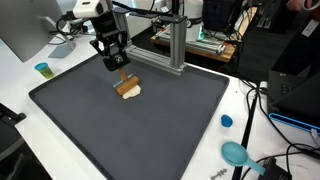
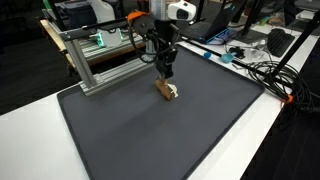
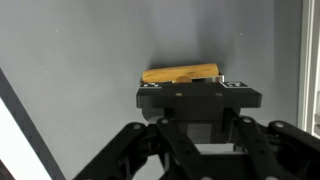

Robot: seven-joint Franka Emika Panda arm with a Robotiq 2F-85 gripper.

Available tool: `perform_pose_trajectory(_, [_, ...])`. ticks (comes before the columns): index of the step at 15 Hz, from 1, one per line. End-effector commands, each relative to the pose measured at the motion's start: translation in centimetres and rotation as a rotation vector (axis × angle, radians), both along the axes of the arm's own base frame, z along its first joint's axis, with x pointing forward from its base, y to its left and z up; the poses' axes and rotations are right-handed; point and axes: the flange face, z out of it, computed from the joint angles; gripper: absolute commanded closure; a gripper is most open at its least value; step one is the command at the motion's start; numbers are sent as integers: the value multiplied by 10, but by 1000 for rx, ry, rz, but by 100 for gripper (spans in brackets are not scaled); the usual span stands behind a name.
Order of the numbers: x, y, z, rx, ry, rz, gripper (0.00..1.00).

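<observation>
My gripper (image 1: 115,56) (image 2: 166,82) reaches down over the dark grey mat (image 1: 150,135) (image 2: 190,140), its black fingers closed on a small wooden roller beside a pale piece of dough. In the wrist view the tan roller (image 3: 180,74) pokes out just past the gripper (image 3: 190,88), between the two marked fingertips (image 3: 150,89). The roller sits at or just above the mat; I cannot tell whether it touches. The part of the roller inside the jaws is hidden.
An aluminium frame (image 1: 172,45) (image 2: 95,60) stands at the mat's far edge, close to the arm. On the white table around the mat are a small blue cup (image 1: 43,69), a blue cap (image 1: 226,121), a teal scoop-like thing (image 1: 235,153) and cables (image 2: 262,70).
</observation>
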Motion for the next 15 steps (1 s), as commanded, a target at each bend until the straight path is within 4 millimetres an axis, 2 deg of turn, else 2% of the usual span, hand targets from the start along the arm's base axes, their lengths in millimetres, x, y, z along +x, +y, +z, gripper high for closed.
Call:
perform_pose_trajectory(1, [-13, -11, -37, -72, 21, -13, 78])
perform_pose_trajectory(3, [-14, -16, -38, -94, 14, -28, 78])
perform_pose_trajectory(6, [-15, -11, 5, -49, -48, -79, 78])
perform_pose_trajectory(7, [-22, -3, 23, -7, -68, -89, 78])
perform_pose_trajectory(9, [-30, 16, 40, 50, -97, -102, 78])
perform_pose_trajectory(12, [-34, 38, 56, 48, -120, -116, 78])
perform_pose_trajectory(15, [-35, 49, 49, 37, -124, -157, 78])
